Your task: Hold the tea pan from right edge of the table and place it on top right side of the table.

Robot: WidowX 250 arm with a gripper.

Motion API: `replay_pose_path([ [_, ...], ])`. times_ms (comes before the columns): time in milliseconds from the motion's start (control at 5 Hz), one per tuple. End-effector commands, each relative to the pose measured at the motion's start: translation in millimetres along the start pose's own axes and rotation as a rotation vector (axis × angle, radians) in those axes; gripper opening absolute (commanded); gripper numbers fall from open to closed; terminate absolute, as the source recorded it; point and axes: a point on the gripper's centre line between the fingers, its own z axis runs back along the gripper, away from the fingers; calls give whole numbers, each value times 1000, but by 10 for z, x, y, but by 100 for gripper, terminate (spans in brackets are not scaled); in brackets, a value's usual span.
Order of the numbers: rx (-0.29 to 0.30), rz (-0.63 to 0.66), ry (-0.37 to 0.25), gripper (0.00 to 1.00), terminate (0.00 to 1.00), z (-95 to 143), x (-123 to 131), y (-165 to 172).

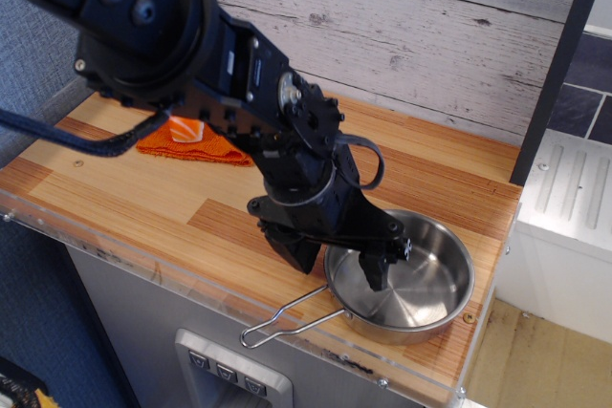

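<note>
Observation.image: gripper straddling pan rim at right edge

Pan (413,279) near front-right corner of table (143,188), handle toward front edge. Gripper (335,257) spread open astride left rim: one finger (374,272) inside, other outside. Nothing gripped. Risks judged: thin, slick rim slipping on closure; pan tilting once lifted by one side; handle or pan sliding off front edge if nudged.

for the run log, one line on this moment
phase: reaching | end effector: open, straddling tea pan left rim | pan: on table, right edge, not lifted
</note>
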Motion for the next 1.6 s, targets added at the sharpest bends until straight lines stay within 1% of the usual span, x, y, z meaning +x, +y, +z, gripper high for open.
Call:
replay_pose_path([
  [0, 101, -17, -20, 0, 0, 27, 4, 84],
  [200, 117, -6, -35, 0, 0, 46, 31, 117],
  [600, 130, 7, -44, 0, 0, 80, 2, 97],
  [800, 123, 52, -82, 0, 0, 154, 49, 91],
  [1000, 118, 119, -120, 0, 0, 277, 149, 119],
  [1200, 157, 185, -186, 0, 0, 484, 333, 168],
  [1400, 172, 297, -235, 0, 0, 637, 523, 281],
])
